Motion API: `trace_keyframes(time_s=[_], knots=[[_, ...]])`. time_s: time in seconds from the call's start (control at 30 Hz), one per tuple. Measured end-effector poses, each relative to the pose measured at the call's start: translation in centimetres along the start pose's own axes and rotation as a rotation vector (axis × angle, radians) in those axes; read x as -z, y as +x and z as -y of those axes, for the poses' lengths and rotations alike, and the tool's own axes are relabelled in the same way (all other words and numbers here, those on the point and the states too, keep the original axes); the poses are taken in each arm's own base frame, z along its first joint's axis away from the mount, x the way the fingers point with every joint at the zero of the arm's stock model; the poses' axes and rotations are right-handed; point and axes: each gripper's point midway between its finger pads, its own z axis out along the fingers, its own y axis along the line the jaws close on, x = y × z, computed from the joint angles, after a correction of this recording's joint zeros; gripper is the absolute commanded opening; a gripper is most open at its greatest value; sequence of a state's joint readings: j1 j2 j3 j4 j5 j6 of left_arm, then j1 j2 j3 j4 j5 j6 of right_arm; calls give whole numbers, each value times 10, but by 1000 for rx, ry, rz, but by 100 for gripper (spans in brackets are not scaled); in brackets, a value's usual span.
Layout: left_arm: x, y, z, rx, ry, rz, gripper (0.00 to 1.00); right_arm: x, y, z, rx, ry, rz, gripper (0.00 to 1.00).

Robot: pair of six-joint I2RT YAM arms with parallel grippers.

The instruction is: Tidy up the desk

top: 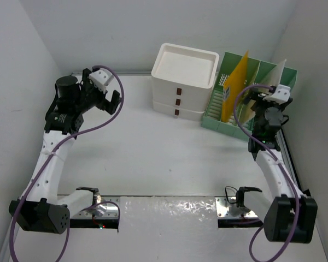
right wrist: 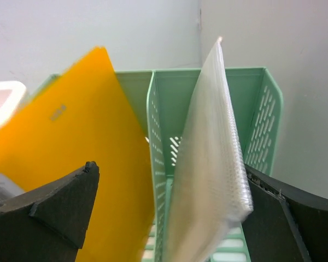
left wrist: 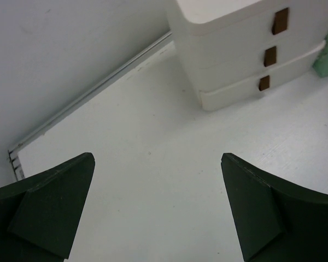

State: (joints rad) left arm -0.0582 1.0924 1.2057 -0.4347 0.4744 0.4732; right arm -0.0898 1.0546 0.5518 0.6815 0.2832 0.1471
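Forward, right end effector (right wrist: pixel 168 176) (agape)

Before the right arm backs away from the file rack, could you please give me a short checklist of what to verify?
1. Right tool open: ok, its jaws stand wide on either side of the clear pouch.
2. Clear pouch inside the green file rack: ok, it leans in the slot to the right of the yellow folder.
3. Pouch free of the tool: cannot tell, its edge lies close against one of the fingers.
4. Yellow folder in its own slot: ok, tilted.
5. Left tool open and empty: ok, over the desk.
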Motion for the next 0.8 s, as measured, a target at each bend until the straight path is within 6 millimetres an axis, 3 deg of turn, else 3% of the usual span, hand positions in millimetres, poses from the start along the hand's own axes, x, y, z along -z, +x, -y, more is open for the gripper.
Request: trace_keyframes(time_s=[0.07, 0.17, 0.3, 0.4, 0.6, 0.67, 0.8], knots=[[-1, 5, -9, 33, -57, -12, 100, 7, -19, 0, -33, 2, -19, 99], [-3, 19, -23, 80, -154, -44, 100, 34, -41, 5, -103, 11, -41, 99], [-4, 54, -36, 129, -275, -128, 100, 84, -36, 17, -164, 29, -90, 99], [-3, 89, -39, 158, -342, -209, 100, 117, -2, 29, -183, 66, -152, 99], [5, 173, -34, 178, -441, -383, 100, 171, 108, 45, -159, 124, -391, 99], [9, 199, -28, 187, -453, -434, 100, 182, 125, 49, -153, 136, -426, 99], [15, 234, -18, 209, -467, -489, 100, 186, 130, 50, -173, 135, -393, 99]])
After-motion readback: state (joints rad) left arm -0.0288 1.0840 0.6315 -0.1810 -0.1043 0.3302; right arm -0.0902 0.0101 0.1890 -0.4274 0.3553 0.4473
